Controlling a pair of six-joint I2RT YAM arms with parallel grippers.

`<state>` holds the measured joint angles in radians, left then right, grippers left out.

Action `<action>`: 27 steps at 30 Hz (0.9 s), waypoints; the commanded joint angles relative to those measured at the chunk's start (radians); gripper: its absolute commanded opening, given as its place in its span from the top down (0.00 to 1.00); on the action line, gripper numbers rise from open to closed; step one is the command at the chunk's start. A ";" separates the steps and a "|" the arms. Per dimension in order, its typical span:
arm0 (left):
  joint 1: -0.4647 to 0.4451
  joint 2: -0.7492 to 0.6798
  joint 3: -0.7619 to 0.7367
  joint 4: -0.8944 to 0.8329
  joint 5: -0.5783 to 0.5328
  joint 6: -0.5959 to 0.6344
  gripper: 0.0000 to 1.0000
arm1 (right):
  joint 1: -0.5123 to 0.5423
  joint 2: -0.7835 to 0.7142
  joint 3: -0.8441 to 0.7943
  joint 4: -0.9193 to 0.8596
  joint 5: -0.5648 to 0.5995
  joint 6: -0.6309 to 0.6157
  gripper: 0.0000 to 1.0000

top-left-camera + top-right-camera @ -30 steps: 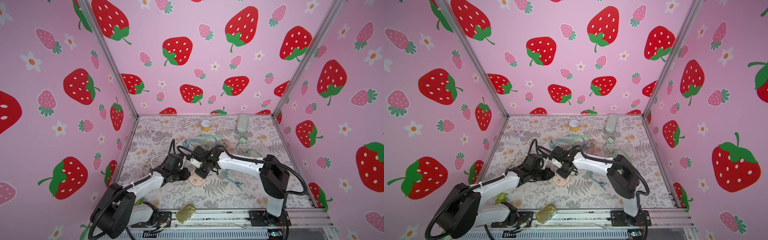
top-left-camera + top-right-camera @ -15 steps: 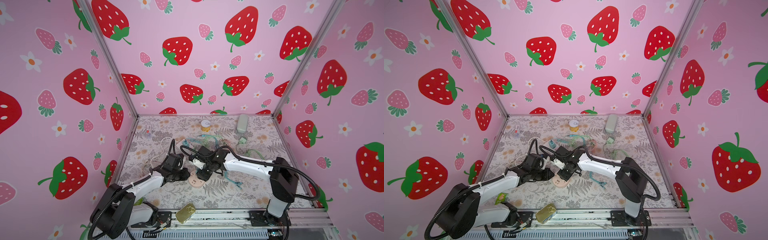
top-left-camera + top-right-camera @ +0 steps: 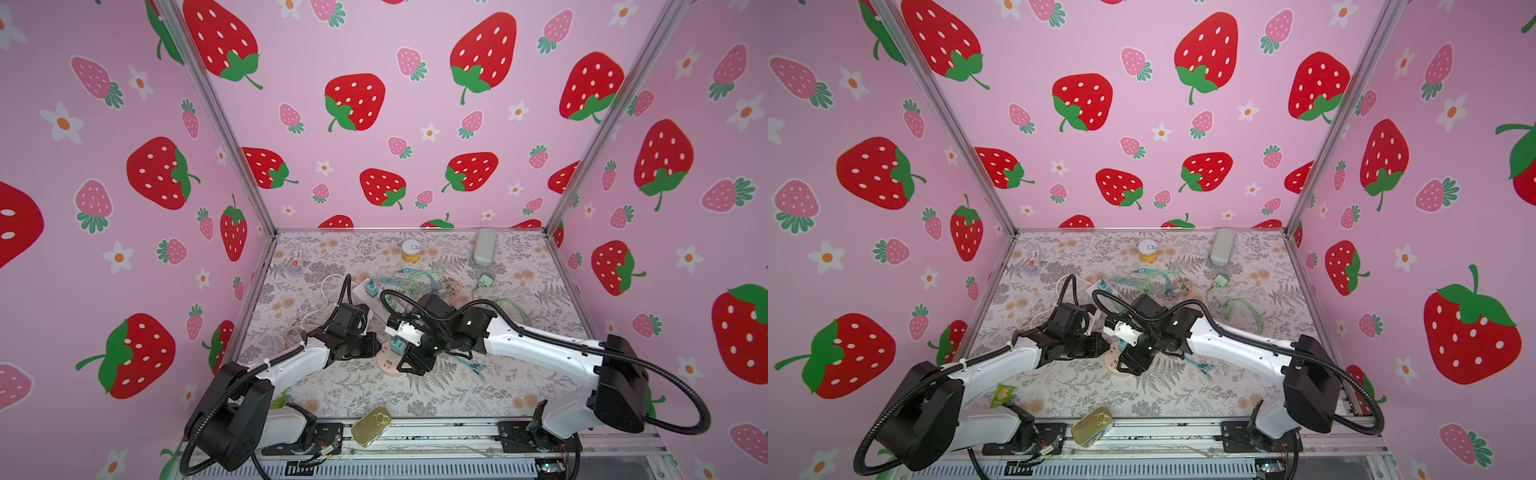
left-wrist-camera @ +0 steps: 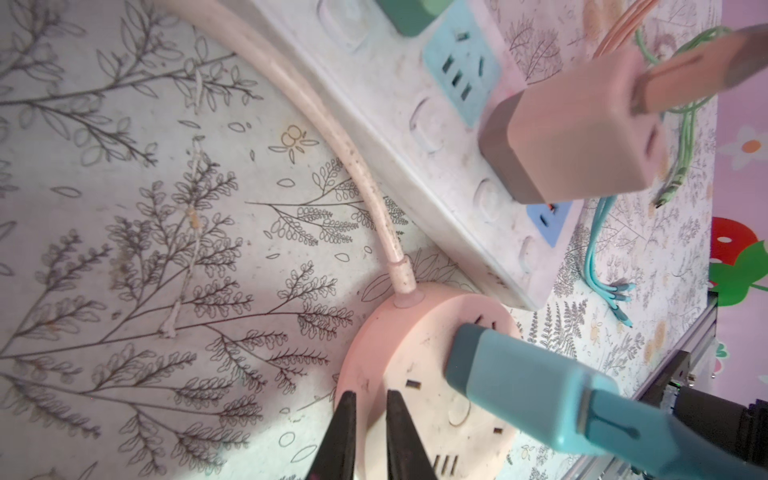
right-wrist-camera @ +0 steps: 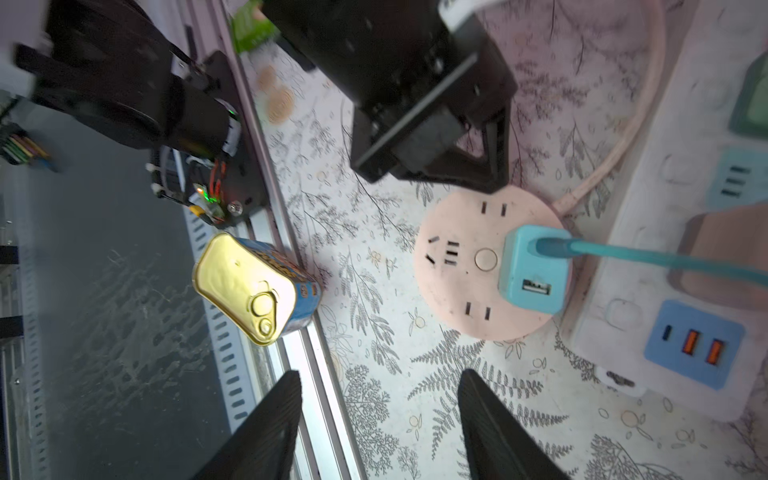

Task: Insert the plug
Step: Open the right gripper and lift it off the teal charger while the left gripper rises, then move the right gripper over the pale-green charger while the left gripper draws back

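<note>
The plug (image 5: 532, 270) is a blue charger cube with a blue cable. It stands seated in a round pink socket (image 5: 457, 257) on the floral mat. My right gripper (image 5: 378, 374) is open, empty and clear of the plug, on the side toward the front rail. In both top views it hangs just right of the socket (image 3: 386, 365). My left gripper (image 4: 370, 395) is shut on the socket's rim (image 4: 399, 340), opposite the plug (image 4: 519, 382). In a top view the left gripper (image 3: 1104, 347) meets the socket (image 3: 1113, 365) from the left.
A white power strip (image 5: 648, 232) lies right behind the socket, with a pink charger (image 4: 582, 129) in it. Loose cables (image 3: 419, 278) trail behind. A gold tin (image 3: 371, 424) sits on the front rail. A yellow can (image 3: 411, 251) and a grey case (image 3: 484, 246) stand at the back.
My right gripper has opened, let go of the blue plug and drawn back toward the front. The plug stays in the round socket. The left gripper has held still.
</note>
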<state>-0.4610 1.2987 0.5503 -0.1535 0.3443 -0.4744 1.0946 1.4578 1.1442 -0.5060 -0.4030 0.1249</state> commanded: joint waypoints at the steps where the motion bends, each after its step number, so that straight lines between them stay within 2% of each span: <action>1: 0.010 -0.018 0.044 -0.041 0.010 0.012 0.82 | -0.064 -0.083 -0.010 0.111 -0.023 -0.005 0.36; 7: 0.024 -0.046 0.069 -0.073 0.018 0.022 0.81 | -0.261 -0.180 -0.045 0.208 0.096 0.087 0.32; 11: 0.037 -0.071 0.082 -0.096 0.018 0.023 0.78 | -0.377 -0.231 -0.106 0.266 0.109 0.118 0.30; 17: 0.050 -0.112 0.105 -0.127 0.015 0.029 0.70 | -0.510 -0.226 -0.137 0.288 0.366 0.211 0.27; 21: 0.059 -0.141 0.112 -0.146 0.006 0.031 0.62 | -0.552 -0.182 -0.153 0.301 0.556 0.253 0.26; 27: 0.077 -0.192 0.123 -0.190 -0.003 0.042 0.51 | -0.608 -0.051 -0.157 0.339 0.712 0.278 0.24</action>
<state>-0.3931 1.1328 0.6300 -0.2977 0.3477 -0.4454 0.5018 1.3506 0.9936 -0.1875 0.1646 0.3660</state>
